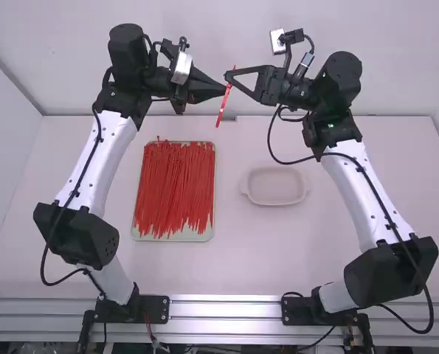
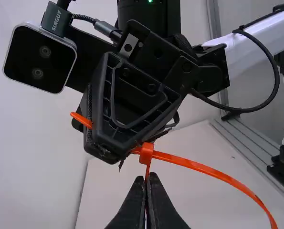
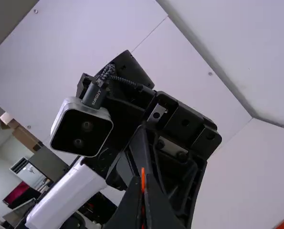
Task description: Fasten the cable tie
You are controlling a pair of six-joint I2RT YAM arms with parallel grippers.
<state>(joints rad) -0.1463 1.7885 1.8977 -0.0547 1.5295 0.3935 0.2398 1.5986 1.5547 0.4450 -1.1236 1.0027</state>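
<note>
A red cable tie [image 1: 220, 109] hangs in the air high above the back of the table, between the two grippers that meet tip to tip. My left gripper [image 1: 226, 89] comes in from the left and is shut, its tips [image 2: 145, 180] pinching the tie just under its head [image 2: 146, 153]. The strap [image 2: 206, 170] curves away freely. My right gripper [image 1: 238, 77] comes in from the right and is shut on the tie, a thin orange strip [image 3: 142, 175] showing between its fingers [image 3: 132, 200].
A beige tray [image 1: 210, 234] with many loose red cable ties lies on the table's left half. A white oval dish [image 1: 275, 186] stands to its right. Both arms are raised well above the table.
</note>
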